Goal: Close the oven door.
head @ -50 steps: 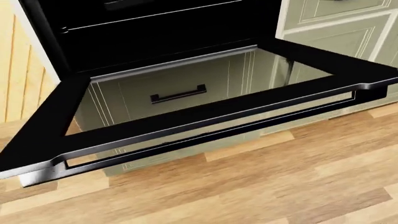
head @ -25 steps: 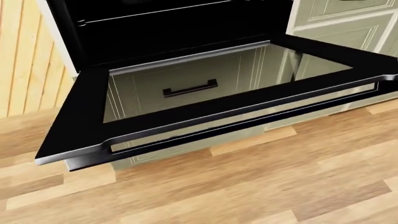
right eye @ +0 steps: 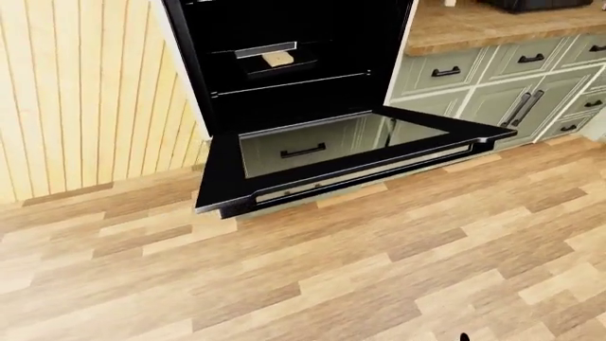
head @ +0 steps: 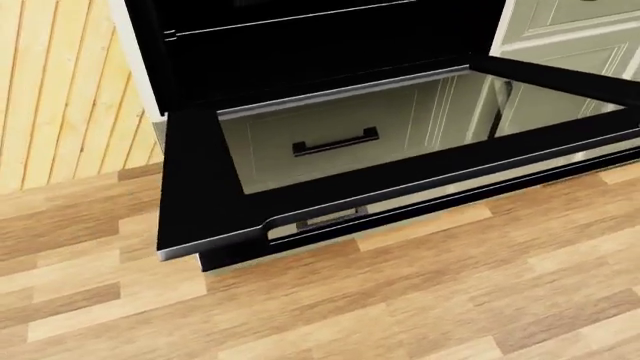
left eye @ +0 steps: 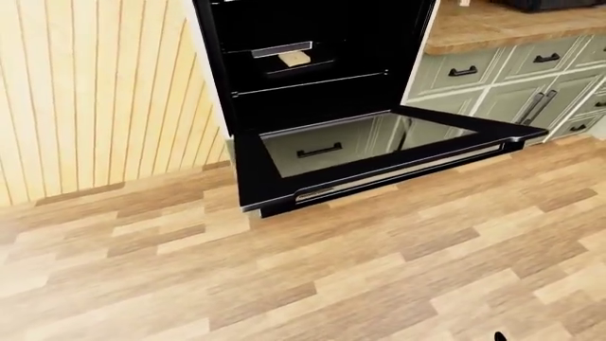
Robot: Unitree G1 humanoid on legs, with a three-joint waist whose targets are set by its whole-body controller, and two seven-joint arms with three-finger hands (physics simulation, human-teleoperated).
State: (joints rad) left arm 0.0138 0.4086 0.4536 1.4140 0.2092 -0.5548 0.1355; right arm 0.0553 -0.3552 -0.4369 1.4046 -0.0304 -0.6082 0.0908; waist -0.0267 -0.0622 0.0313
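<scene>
Since the earlier head-view pictures the whole scene has slid to the right and shrunk a little, which is the camera moving and not the oven: the near left corner of the oven door (head: pixel 200 187), once cut off by the left edge, now sits well inside the frame with wood floor (head: pixel 330 307) showing on its left and below it. That door is fully open, lying flat and level above the floor, hinged at the bottom of the black oven (left eye: pixel 312 64), whose dark cavity stands open above it. A long metal handle (left eye: pixel 398 170) runs along the door's near edge, and the glass pane in the door shows the pale green drawer front with a dark pull (head: pixel 335 141) beneath it. Inside the cavity, in the eye views, a small tan block (left eye: pixel 295 58) rests on an upper rack. Yellow vertical wall panelling (left eye: pixel 94 92) fills the view's left, and pale green cabinets (right eye: pixel 492 78) with dark pulls stand at the right under a wooden countertop (right eye: pixel 474 21). Neither hand can be judged: only a tiny dark tip pokes up at the bottom edge of each eye view, too small to tell whose it is or whether fingers are spread or curled, and nothing touches the door or its handle.
</scene>
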